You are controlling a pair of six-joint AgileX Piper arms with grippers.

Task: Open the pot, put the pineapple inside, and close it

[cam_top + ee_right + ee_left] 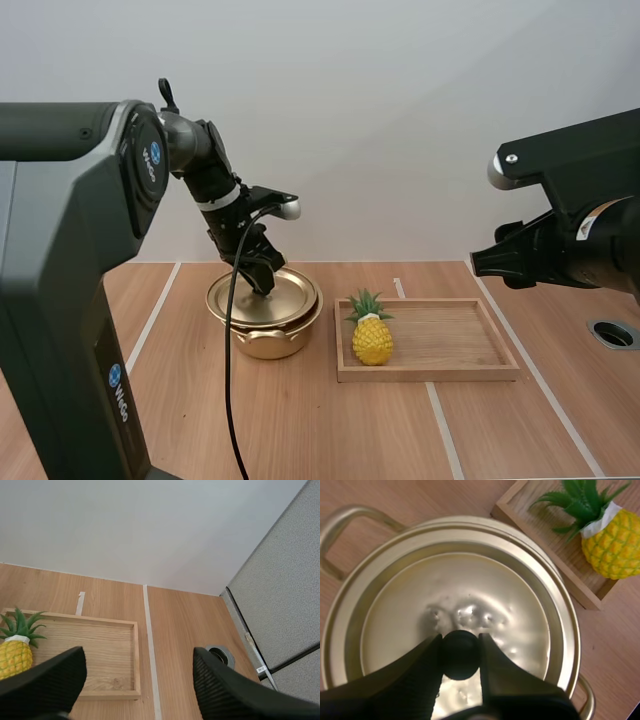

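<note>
- Two black fingers of the left gripper (460,642) pinch the dark knob (460,656) on the lid (292,296), left of centre in the high view.
- Lid looks tilted and partly lifted off the gold pot (268,342), which stands on the table (300,430) just beside the tray's left end.
- Pineapple (372,338) lies on its side inside the tray (450,345), at its left end near the pot, around the frame's centre.
- Right gripper (139,655) hangs at the right edge of the high view, raised above the tray's right end, fingers spread wide and holding nothing.
- Step in hand, by my judgement: opening the pot. The grip is made, the lift just begun.
- Next move calls for finishing the lift of the lid, then setting it aside, clear of pot and tray, so the right gripper can reach the pineapple.
</note>
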